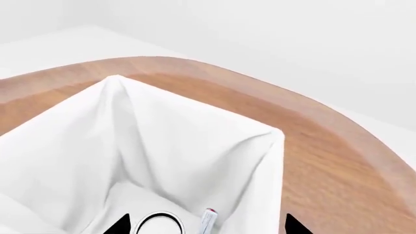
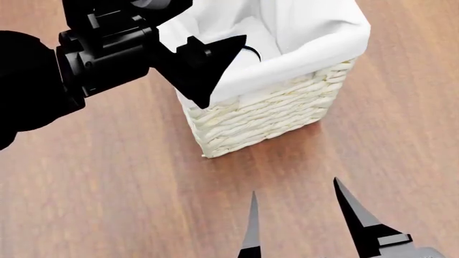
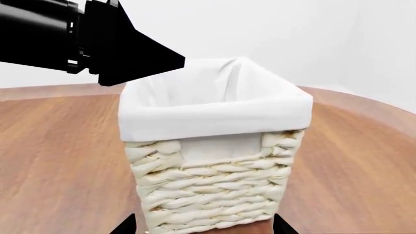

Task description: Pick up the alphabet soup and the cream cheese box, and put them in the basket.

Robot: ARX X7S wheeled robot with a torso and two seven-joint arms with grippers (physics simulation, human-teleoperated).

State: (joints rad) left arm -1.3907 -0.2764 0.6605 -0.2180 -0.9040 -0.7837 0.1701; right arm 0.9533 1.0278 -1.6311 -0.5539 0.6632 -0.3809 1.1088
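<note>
The basket, cream-white wicker with a white liner, stands on the wooden table. The left wrist view looks down into it: the alphabet soup, a can showing its round top with a dark ring, lies at the bottom. The cream cheese box stands on edge beside the can, red spot at its end. My left gripper hangs open above the basket's inside and holds nothing; in the head view this left gripper is over the near left rim. My right gripper is open in front of the basket, apart from it.
The round wooden table curves away behind the basket, with its edge close beyond the far corner. A white wall lies past the table. Bare wood surrounds the basket on the near side.
</note>
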